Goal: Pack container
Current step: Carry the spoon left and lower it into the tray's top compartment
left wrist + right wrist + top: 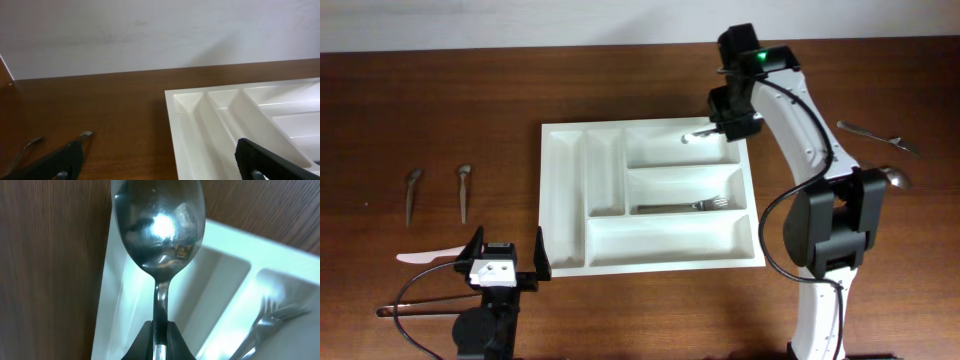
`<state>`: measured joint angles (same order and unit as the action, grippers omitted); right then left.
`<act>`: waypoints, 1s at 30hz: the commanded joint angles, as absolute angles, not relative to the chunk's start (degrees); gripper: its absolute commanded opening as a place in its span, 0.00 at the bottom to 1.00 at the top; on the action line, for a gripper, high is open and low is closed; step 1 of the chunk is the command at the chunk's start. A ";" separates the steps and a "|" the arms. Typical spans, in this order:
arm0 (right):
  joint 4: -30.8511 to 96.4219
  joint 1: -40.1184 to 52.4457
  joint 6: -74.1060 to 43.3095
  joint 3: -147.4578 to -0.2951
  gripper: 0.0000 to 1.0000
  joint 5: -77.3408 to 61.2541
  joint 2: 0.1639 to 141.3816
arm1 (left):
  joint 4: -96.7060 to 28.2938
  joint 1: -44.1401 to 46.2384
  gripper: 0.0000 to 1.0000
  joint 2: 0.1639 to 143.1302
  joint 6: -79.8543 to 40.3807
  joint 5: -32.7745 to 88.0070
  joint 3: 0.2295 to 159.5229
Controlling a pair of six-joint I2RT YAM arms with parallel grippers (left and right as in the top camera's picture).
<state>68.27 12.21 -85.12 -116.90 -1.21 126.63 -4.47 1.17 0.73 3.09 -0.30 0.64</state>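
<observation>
The container [548, 200], a white compartment tray, lies in the middle of the table. My right gripper [722, 128] hangs over its upper horizontal compartment, shut on the handle of a metal spoon [694, 134]. In the right wrist view the spoon [159, 225] sticks out from the shut right gripper [159, 327], bowl forward, above the tray's edge. A metal fork [690, 206] lies in the middle horizontal compartment, and the fork [270, 317] shows in the right wrist view too. My left gripper [507, 258] stands open and holds nothing by the tray's lower left corner. In its own view the left gripper [157, 150] faces the container [200, 130].
Two small metal spoons [412, 190] [464, 188] lie on the table left of the tray. A white plastic utensil [425, 256] rests beside the left gripper. On the right side lie a metal utensil [880, 137] and a spoon [897, 178] by the right arm.
</observation>
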 commanded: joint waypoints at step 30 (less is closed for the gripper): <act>69.23 18.83 -97.97 -113.56 0.14 -0.62 127.13 | -4.75 1.34 0.99 0.36 3.99 -0.45 0.49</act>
<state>68.99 18.57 -95.85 -114.61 -1.21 126.65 -4.47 1.17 0.73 3.09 -0.30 0.64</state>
